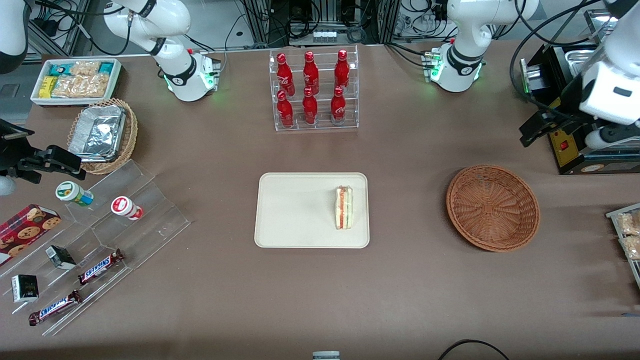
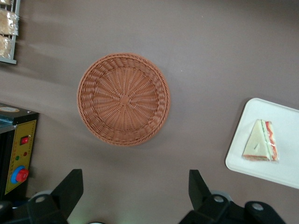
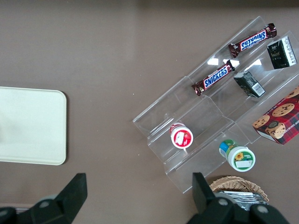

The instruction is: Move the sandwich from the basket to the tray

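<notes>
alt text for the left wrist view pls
The sandwich lies on the cream tray, while the round wicker basket sits empty on the brown table, apart from the tray. The open gripper is raised above the table near the basket, holding nothing.

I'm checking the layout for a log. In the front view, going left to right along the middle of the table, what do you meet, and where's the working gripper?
Tray → sandwich lying on it → basket, with nothing in it. The left gripper is open, hanging above the table beside the basket.
</notes>
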`<state>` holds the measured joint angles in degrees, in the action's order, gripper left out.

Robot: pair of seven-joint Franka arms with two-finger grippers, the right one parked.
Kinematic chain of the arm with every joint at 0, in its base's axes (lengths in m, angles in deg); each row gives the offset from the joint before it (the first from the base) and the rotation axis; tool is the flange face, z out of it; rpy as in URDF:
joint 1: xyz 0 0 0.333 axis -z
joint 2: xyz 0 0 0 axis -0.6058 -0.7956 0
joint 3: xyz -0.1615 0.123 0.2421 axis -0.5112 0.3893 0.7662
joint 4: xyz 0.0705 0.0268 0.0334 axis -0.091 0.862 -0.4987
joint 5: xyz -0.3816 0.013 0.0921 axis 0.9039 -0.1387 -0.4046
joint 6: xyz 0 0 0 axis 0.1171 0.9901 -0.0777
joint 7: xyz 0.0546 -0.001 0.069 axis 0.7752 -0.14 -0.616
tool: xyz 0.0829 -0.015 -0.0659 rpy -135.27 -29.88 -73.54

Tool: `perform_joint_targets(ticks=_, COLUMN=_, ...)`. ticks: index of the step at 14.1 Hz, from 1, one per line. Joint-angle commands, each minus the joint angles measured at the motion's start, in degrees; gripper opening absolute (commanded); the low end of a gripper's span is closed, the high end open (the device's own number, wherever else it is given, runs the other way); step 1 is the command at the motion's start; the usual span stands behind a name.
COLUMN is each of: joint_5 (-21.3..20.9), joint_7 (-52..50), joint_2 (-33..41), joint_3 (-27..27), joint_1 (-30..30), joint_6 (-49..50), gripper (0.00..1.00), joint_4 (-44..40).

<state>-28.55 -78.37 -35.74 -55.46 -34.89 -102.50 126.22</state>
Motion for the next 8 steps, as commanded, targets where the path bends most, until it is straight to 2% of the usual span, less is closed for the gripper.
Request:
perform_joint_targets(ticks=1, joint_5=2.56, joint_7=1.63, joint_2=3.75, joint_3=-1.58, joint_1=-2.83, joint_6=0.05, gripper=1.00, joint_4=4.05)
perform_joint_targets(ticks=3, joint_5=4.33, joint_7=1.72, joint_2=3.40, joint_3=-2.03, joint_1=-3.81, joint_6=0.22, gripper=1.00, joint_4=3.53)
perform_joint_targets(ticks=8, joint_5=3.63, joint_7=8.30, joint_2=1.03, joint_3=-1.86, joint_1=-3.28, joint_6=0.40, gripper=1.00, joint_4=0.11)
